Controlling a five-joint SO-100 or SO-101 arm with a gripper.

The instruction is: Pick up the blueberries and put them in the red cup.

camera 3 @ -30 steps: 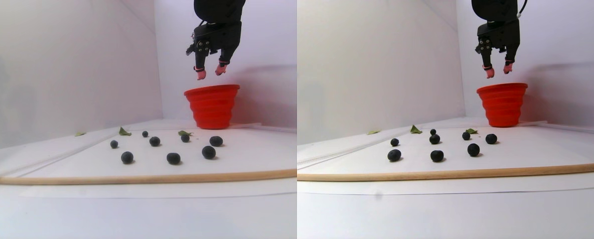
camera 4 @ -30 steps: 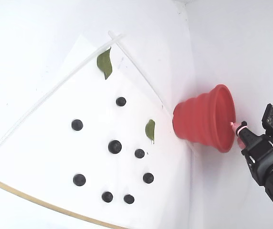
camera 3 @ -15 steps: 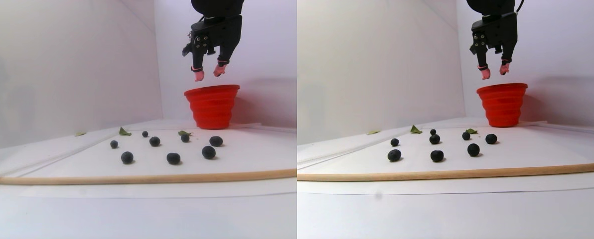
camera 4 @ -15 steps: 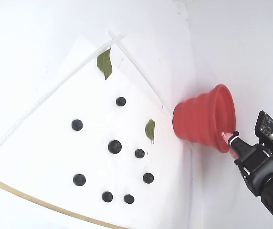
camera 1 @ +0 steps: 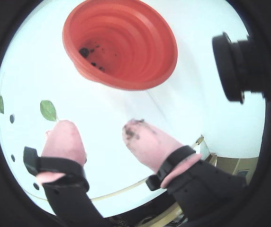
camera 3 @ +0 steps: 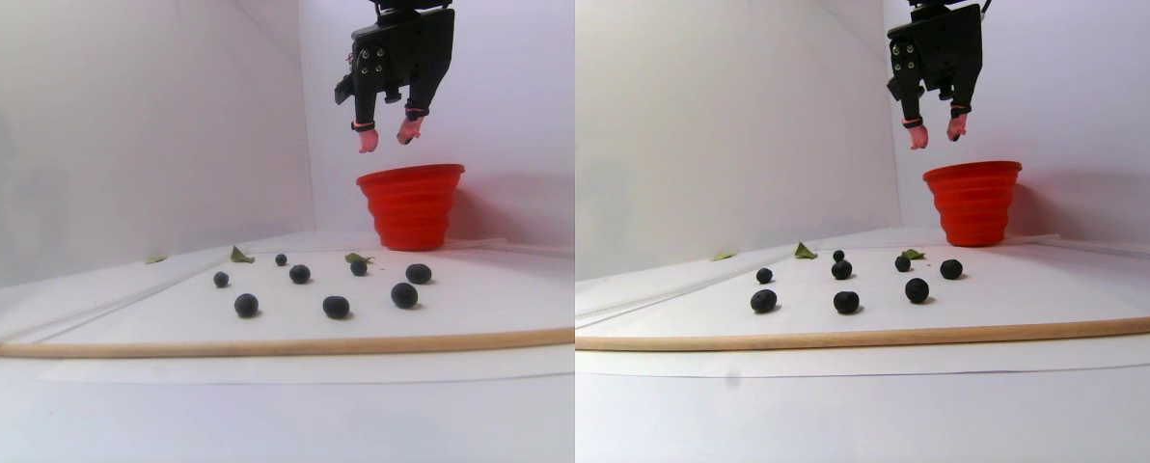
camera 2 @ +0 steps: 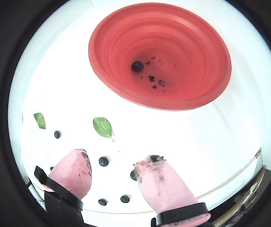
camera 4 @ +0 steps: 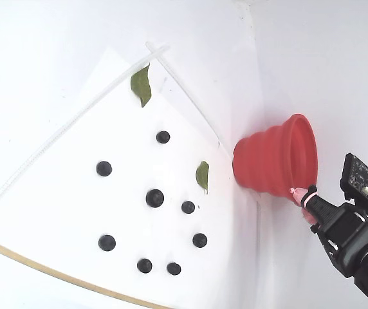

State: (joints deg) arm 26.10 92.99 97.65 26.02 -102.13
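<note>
My gripper [camera 3: 384,140] hangs in the air with its pink fingertips [camera 2: 74,172] spread apart and nothing between them; dark smudges mark the pad on the right of a wrist view [camera 1: 145,139]. In the stereo pair view it sits near the top of each half, above the cup [camera 3: 411,204] and a little to the left of its rim, not touching it. In the fixed view the gripper [camera 4: 303,203] lies at the lower right, just beside the cup [camera 4: 274,164] rim. In a wrist view the cup [camera 2: 126,71] fills the top of the frame, mouth toward me, with one berry [camera 2: 136,66] and some dark specks on its bottom. The other berries [camera 3: 336,307] lie scattered on the white surface [camera 3: 247,415] in the lower middle of the stereo pair view, well apart from my gripper. Two green leaves [camera 2: 102,126] lie among them.
</note>
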